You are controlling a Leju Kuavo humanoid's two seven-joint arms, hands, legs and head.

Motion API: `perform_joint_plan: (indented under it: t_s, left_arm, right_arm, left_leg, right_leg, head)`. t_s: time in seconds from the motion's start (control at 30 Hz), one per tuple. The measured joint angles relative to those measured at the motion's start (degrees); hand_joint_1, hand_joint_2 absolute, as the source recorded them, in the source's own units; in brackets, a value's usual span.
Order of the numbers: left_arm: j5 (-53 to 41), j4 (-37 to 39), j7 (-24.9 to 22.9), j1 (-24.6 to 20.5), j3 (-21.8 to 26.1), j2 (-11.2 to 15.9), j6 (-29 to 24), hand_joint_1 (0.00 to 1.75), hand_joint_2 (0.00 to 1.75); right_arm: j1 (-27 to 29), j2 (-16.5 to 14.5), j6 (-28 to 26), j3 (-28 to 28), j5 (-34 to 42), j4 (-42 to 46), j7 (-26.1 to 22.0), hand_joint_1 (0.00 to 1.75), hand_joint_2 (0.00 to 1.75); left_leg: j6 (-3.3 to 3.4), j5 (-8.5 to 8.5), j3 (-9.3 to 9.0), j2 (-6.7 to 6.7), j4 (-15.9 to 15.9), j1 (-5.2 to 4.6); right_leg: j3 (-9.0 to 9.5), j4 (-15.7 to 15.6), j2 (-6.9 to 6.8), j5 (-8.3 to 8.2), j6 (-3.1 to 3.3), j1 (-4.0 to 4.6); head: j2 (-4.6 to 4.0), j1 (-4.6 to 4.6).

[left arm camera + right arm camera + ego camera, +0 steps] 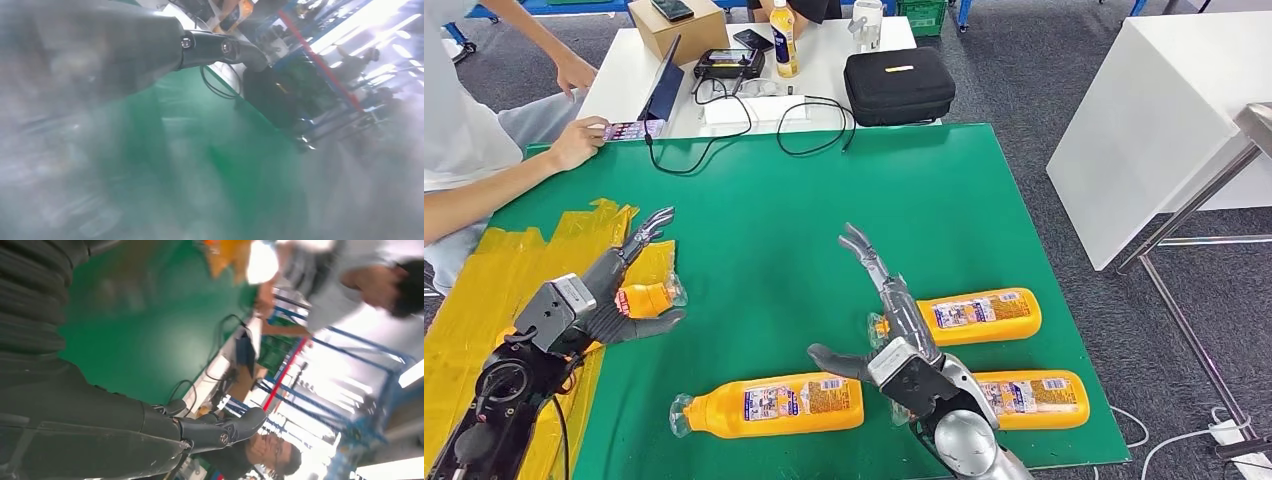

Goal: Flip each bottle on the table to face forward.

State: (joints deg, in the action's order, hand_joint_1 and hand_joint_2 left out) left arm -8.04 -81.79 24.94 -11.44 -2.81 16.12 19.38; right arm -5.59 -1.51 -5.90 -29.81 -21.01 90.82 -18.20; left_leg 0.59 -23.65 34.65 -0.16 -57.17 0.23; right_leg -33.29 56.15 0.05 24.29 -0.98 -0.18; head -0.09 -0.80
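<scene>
At the far left of the head view, a person's hand (576, 143) rests on a phone (633, 130) at the back edge of the green worktop (764, 220), and a laptop (664, 85) stands just behind it. Yellow tape (499, 270) covers the worktop's left side. Over that tape the left hand (599, 300) hangs with its fingers (649, 228) stretched forward and its thumb out to the side, apart and holding nothing. Just beyond the palm lies a bottle (652, 297), orange, partly hidden by the hand; whether the hand touches it cannot be told. The left wrist view is fogged and shows little beyond a dark finger over the green surface.

Further right, near the front edge, a second bottle (774, 405) lies on its side, its clear cap end pointing left and its printed label facing up. Just beside its base is the right hand (894, 345), raised above the worktop with its fingers (864, 250) extended toward the middle of the green surface and the thumb splayed left; it holds nothing. The right wrist view likewise shows a dark finger free over the green.

Behind the right hand lies a third bottle (979, 314), on its side with the label up, its neck partly hidden by the hand. A fourth bottle (1034, 397) lies nearer the front edge, parallel to it, partly covered by the silver forearm.

Beyond the green worktop, a white table (824, 60) carries a black case (898, 84), cables, a cardboard box (674, 28) and an upright bottle (784, 40).
</scene>
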Motion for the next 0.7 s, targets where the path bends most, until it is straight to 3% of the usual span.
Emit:
perform_joint_plan:
  t_s: [0.23, 0.47, 0.7]
  left_arm:
    - [5.3, -0.8, 0.1, -0.6, 0.5, -2.1, 1.2, 0.00, 1.75]
    - [5.9, -1.0, -0.1, -1.2, 1.1, -3.6, 1.2, 0.00, 1.75]
    - [6.3, -1.0, -0.1, -1.2, 1.2, -3.9, 1.2, 0.00, 1.75]
  right_arm:
    - [-3.4, 5.1, 6.3, -6.8, -16.5, -3.1, 3.2, 0.00, 1.75]
    - [-5.4, 7.7, 7.0, -10.6, -17.8, -5.9, 3.6, 0.00, 1.75]
    - [-6.0, 8.2, 7.6, -11.3, -18.2, -6.4, 3.8, 0.00, 1.75]
  left_leg:
    - [0.01, 0.01, 0.01, -0.01, 0.0, -0.01]
    - [0.01, 0.00, 0.01, -0.01, 0.0, -0.01]
    - [0.01, 0.00, 0.02, -0.01, 0.0, -0.01]
  right_leg:
    - [0.01, 0.0, -0.02, 0.00, -0.01, -0.02]
    - [0.00, 0.0, -0.01, -0.01, -0.01, -0.02]
    - [-0.01, 0.0, -0.01, -0.01, -0.01, -0.01]
  head:
    - [0.00, 0.01]
    - [0.00, -0.01]
    - [-0.02, -0.01]
